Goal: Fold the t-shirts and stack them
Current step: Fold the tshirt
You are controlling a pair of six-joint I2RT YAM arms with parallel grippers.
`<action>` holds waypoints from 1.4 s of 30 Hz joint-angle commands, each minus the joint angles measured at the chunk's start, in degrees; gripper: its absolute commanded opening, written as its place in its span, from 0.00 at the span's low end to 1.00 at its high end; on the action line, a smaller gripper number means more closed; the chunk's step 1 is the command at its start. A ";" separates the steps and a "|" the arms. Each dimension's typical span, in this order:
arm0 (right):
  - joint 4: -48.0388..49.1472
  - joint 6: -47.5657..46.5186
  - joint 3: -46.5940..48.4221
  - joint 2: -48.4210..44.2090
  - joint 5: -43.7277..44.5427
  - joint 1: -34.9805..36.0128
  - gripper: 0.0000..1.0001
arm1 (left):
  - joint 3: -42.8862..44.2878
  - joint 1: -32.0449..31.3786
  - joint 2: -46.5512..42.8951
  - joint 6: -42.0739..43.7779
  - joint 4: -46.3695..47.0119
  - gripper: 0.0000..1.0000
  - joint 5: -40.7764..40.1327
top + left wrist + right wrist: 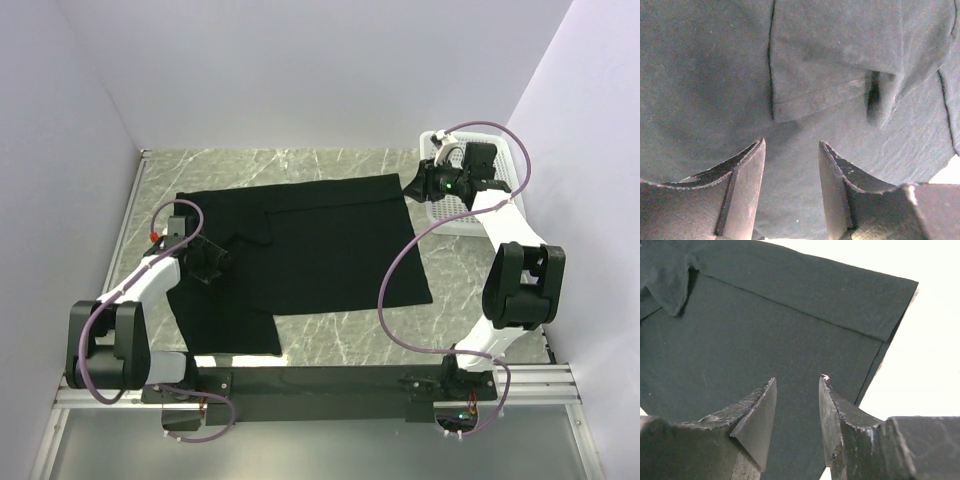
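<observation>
The black t-shirt [330, 245] lies spread flat on the marble table, with a folded flap along its back edge and a narrower part reaching toward the near edge. My left gripper [222, 262] hovers low over the shirt's left part, next to a folded sleeve hem [840, 50]. Its jaws [791, 142] stand open, with only flat cloth showing behind the gap. My right gripper [412, 184] is at the shirt's far right corner. It is open [797, 378] above the hemmed edge of the cloth [765, 315] and holds nothing.
A white perforated basket [450, 215] stands at the back right, just beyond the right gripper and partly hidden by that arm. White walls close in the table on the left, back and right. The arms' base rail [320, 385] runs along the near edge.
</observation>
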 commanded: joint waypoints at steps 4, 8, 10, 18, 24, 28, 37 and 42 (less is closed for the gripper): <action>1.67 0.04 -0.19 -2.97 -0.11 -0.43 0.47 | 1.67 0.83 1.11 -0.30 2.39 0.51 -0.97; 1.40 0.04 0.34 -2.71 -0.02 -0.43 0.47 | 1.75 0.93 2.61 0.05 3.18 0.48 -0.88; 1.31 -0.13 0.51 -2.62 -0.02 -0.43 0.47 | 2.02 0.93 3.57 0.32 3.62 0.46 -0.53; 1.31 -0.04 0.25 -2.71 0.16 -0.43 0.47 | 2.72 1.01 6.56 1.11 4.50 0.43 -0.62; 1.05 -0.13 0.60 -2.62 0.33 -0.43 0.47 | 3.42 1.10 8.14 1.28 5.29 0.35 -0.35; 1.05 -0.04 0.87 -2.53 0.25 -0.52 0.47 | 3.69 1.19 8.32 1.81 5.20 0.26 -0.26; 0.87 -0.13 0.87 -2.53 0.25 -0.52 0.47 | 4.21 1.54 8.32 3.13 5.38 0.01 0.44; 0.79 -0.13 0.87 -2.71 0.33 -0.52 0.47 | 4.57 1.54 6.57 4.18 3.71 0.01 0.44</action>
